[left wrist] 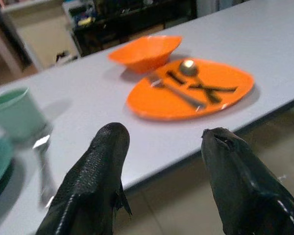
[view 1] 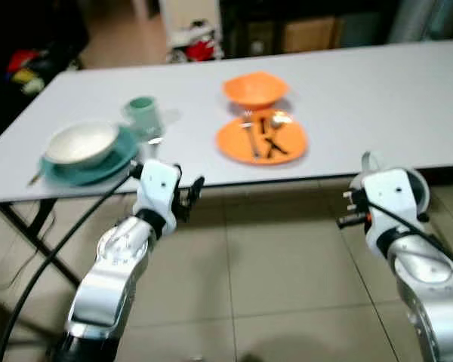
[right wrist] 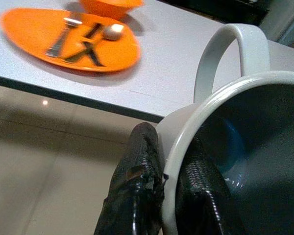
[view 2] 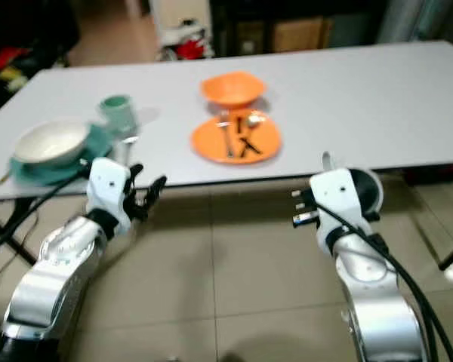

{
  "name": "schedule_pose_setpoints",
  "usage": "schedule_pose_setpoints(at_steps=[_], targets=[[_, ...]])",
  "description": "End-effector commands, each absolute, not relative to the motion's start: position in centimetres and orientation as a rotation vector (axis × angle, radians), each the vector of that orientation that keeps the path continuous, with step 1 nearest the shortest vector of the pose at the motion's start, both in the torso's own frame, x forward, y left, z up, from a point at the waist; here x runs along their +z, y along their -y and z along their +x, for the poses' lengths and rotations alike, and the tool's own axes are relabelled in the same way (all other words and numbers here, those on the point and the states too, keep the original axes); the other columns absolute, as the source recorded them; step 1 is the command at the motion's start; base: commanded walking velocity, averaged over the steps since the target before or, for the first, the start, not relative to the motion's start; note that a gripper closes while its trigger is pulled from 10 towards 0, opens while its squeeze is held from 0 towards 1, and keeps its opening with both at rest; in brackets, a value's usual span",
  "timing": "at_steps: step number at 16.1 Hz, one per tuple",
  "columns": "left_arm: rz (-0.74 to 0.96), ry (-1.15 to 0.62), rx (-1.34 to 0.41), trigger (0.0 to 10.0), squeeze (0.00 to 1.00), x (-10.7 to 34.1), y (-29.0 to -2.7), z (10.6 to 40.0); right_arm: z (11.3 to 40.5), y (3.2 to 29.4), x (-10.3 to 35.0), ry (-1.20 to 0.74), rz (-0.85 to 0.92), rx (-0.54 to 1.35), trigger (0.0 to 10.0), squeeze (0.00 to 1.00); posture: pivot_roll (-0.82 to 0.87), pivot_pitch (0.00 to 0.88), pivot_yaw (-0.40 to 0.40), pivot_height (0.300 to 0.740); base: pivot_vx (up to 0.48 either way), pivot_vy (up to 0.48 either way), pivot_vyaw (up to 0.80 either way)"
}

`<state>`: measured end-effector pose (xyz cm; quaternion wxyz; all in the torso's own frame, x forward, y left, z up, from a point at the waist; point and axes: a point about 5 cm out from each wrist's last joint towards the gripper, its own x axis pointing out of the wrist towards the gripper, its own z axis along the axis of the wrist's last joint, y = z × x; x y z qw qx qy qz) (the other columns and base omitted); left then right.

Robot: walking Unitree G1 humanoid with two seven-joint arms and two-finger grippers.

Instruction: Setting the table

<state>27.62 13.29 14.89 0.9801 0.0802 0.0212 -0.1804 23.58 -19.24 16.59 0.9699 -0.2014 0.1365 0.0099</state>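
Right wrist: right tool [right wrist: 169, 196] pinches mug [right wrist: 235, 142] rim; left tool [left wrist: 161, 152] spread; cutlery [view 1: 266, 136] on orange plate [view 1: 234, 147].

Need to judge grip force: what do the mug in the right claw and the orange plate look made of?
Mug: probably glazed ceramic, judging by its smooth white wall, thick rim and dark glossy inside. Orange plate: possibly plastic or melamine, with an even matte colour and thin edge; blur leaves it open.

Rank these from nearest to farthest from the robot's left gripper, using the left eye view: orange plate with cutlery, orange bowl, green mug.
From the left gripper:
1. Green mug, just beyond it on the table, slightly left.
2. Orange plate with cutlery, to its right near the table edge.
3. Orange bowl, behind the plate.
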Motion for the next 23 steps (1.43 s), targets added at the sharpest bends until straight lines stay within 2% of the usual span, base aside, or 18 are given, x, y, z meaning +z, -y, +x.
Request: schedule_pose_setpoints(at_steps=[1, 6, 12, 17, 21, 23], targets=[[0.169, -0.033, -0.370, 10.0, 0.00, 15.0, -13.0, 27.5, 23.7, 19.5, 17.0, -0.253, -0.410, 0.017, 10.0, 0.00, -0.06, 0.000, 0.100, 0.740, 0.330, 0.000, 0.00], [0.168, -0.043, -0.363, 10.0, 0.00, 14.7, -13.2, 27.4, 24.0, 18.9, 16.9, -0.249, -0.419, 0.074, 10.0, 0.00, -0.05, 0.000, 0.094, 0.740, 0.328, 0.000, 0.00], [0.167, -0.035, -0.345, 10.0, 0.00, 15.0, -13.6, 27.5, 24.2, 19.4, 16.9, -0.257, -0.418, 0.042, 10.0, 0.00, -0.05, 0.000, 0.076, 0.740, 0.327, 0.000, 0.00], [0.162, -0.045, -0.350, 10.0, 0.00, 14.8, -13.4, 27.5, 24.5, 18.9, 17.0, -0.240, -0.398, 0.069, 10.0, 0.00, -0.05, 0.000, 0.087, 0.740, 0.329, 0.000, 0.00], [0.165, -0.032, -0.368, 10.0, 0.00, 15.1, -13.1, 27.7, 24.9, 19.1, 17.1, -0.234, -0.386, 0.061, 10.0, 0.00, -0.05, 0.000, 0.094, 0.740, 0.324, 0.000, -0.80], [0.172, -0.040, -0.360, 10.0, 0.00, 14.9, -13.2, 27.9, 25.1, 19.6, 17.2, -0.224, -0.402, 0.093, 10.0, 0.00, -0.05, 0.000, 0.100, 0.740, 0.321, 0.000, 0.00]])
